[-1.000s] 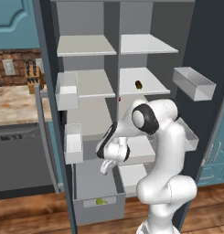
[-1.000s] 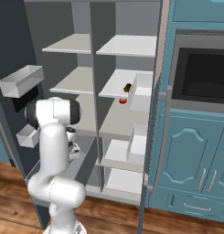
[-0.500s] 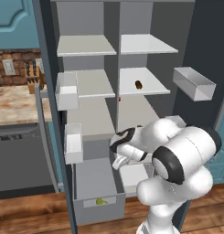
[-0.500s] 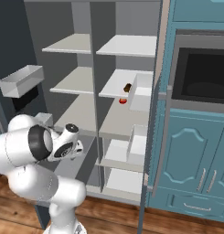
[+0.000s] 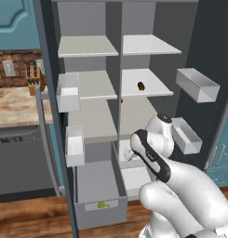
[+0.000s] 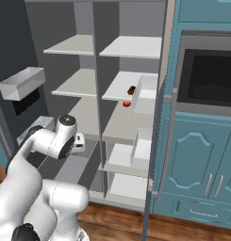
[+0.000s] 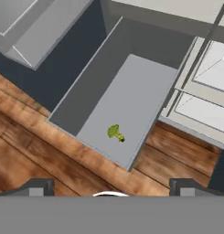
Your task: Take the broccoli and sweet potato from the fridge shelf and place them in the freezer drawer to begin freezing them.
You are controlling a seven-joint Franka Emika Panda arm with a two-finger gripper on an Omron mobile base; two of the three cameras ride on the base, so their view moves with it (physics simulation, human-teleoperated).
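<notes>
The broccoli lies loose on the floor of the open grey freezer drawer, near its front end. From the left base, the broccoli shows just behind the drawer's front panel. My gripper hangs well above the drawer, looking down into it. It is open wide, with nothing between its fingertips. The sweet potato sits on the middle right fridge shelf, and shows from the right base as the sweet potato. My arm bends low in front of the fridge.
A small red thing sits below the sweet potato's shelf. Pale door bins hang on both open doors. White drawers lie beside the freezer drawer. Wooden floor runs in front. A counter stands left, an oven right.
My arm has swung from upright to leaning low and back, carrying the hand a little up and to the right above the drawer. The broccoli has stayed in the drawer.
</notes>
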